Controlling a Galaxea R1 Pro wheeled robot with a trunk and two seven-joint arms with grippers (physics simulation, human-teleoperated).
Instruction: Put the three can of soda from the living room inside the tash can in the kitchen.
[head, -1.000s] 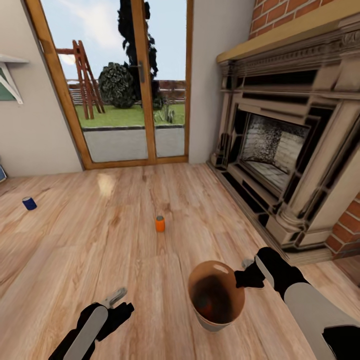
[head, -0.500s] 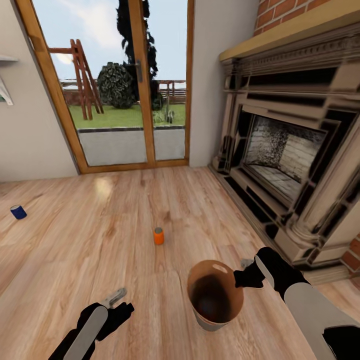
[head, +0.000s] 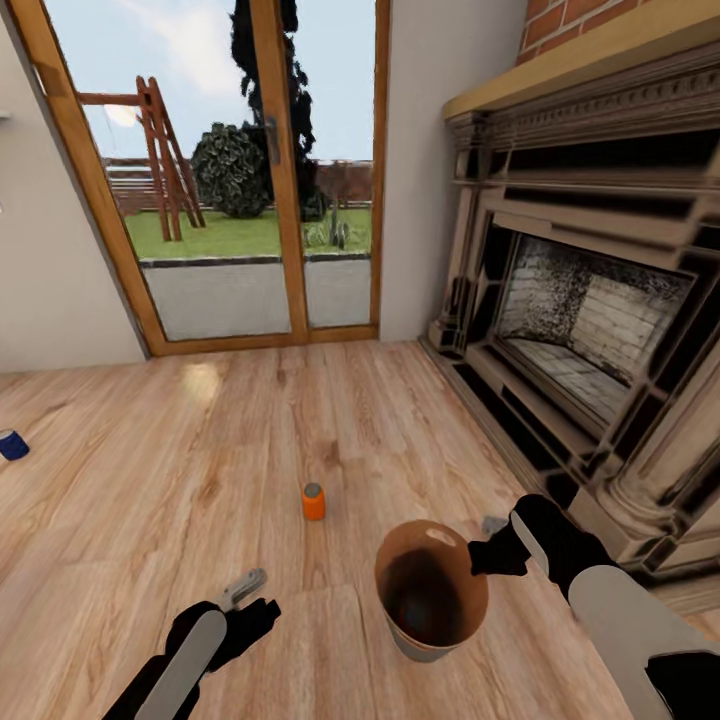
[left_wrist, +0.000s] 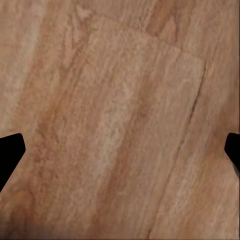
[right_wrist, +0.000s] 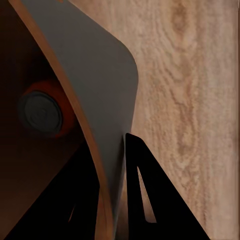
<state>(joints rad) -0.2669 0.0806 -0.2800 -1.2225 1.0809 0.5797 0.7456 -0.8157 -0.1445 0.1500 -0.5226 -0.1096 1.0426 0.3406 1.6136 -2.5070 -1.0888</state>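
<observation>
In the head view a bright orange soda can (head: 314, 501) stands upright on the wood floor, ahead of both arms. A dark blue can (head: 12, 444) lies at the far left edge. My right gripper (head: 487, 551) is shut on the rim of the trash can (head: 432, 590), a dark grey bucket with a brown inside, held just above the floor. The right wrist view shows the bucket wall (right_wrist: 95, 95) pinched between my fingers (right_wrist: 145, 200), and another orange can (right_wrist: 42, 114) lying inside. My left gripper (head: 245, 586) hangs open over bare floor (left_wrist: 120, 125), holding nothing.
The red-brick fireplace (head: 590, 330) with its dark stepped hearth runs along the right side. Wood-framed glass doors (head: 240, 180) close the far wall. Open wood floor (head: 200, 450) lies between me and the doors.
The whole picture has shifted: the camera moved forward. The orange can sits lower and nearer, and the blue can has slid to the left edge. The grip on the bucket is unchanged.
</observation>
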